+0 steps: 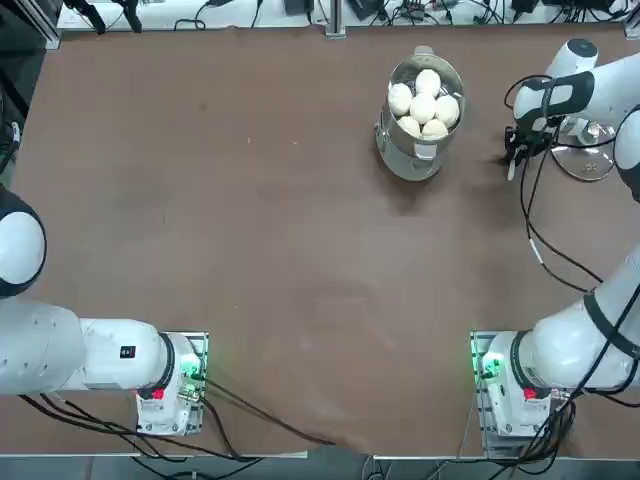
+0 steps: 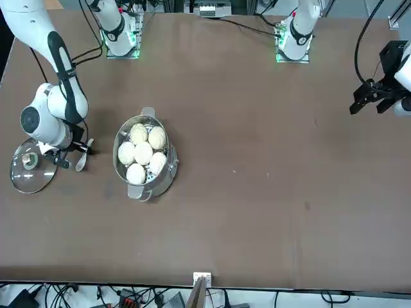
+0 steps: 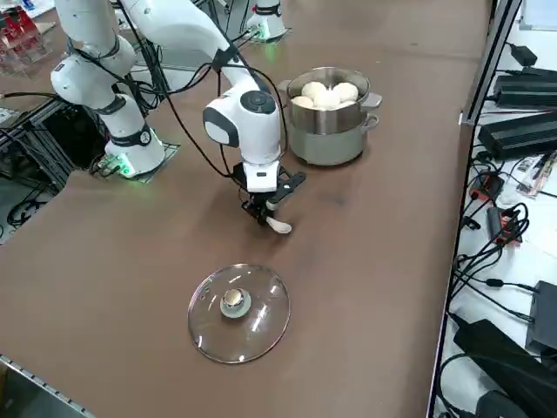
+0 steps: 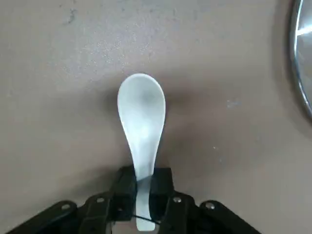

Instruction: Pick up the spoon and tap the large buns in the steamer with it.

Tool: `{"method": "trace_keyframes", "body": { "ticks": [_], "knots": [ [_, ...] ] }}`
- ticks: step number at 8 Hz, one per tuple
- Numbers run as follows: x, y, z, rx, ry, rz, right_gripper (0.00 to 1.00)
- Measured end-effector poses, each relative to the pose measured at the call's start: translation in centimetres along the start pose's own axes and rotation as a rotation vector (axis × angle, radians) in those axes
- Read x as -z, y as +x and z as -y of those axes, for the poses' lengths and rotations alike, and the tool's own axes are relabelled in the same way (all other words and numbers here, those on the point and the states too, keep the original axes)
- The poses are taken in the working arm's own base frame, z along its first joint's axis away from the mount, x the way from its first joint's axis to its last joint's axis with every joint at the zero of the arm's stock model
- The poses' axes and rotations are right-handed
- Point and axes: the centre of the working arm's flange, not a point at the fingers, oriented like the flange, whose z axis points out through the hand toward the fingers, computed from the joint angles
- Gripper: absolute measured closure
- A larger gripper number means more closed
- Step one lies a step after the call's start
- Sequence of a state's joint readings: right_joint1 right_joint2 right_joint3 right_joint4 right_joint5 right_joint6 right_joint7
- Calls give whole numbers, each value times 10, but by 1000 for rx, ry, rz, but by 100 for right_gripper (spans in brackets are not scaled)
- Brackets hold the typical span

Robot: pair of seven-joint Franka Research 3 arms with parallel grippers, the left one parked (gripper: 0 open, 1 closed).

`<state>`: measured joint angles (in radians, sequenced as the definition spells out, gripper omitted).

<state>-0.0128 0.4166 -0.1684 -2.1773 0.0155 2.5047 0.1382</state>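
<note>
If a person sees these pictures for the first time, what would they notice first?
Probably the steamer at the table's far side, open and holding the large buns. Next, the right gripper low over the table between steamer and glass lid, shut on the handle of the spoon, whose bowl sticks out beyond the fingers.

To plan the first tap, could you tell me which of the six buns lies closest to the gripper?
In the top view, the bun at the steamer's right rim, on the side facing the right gripper; the other five lie farther left.
</note>
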Motion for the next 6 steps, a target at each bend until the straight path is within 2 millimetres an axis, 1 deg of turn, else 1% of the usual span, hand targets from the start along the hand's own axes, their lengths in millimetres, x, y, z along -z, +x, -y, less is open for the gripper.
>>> {"method": "trace_keyframes", "body": {
  "ticks": [1, 2, 3, 4, 5, 6],
  "knots": [
    [2, 1, 0, 0, 0, 1, 83],
    [8, 3, 0, 0, 0, 10, 83],
    [23, 7, 1, 0, 2, 23, 83],
    [51, 13, 4, 4, 7, 34, 83],
    [90, 16, 10, 17, 15, 43, 83],
    [135, 15, 26, 45, 23, 42, 83]
  ]
}}
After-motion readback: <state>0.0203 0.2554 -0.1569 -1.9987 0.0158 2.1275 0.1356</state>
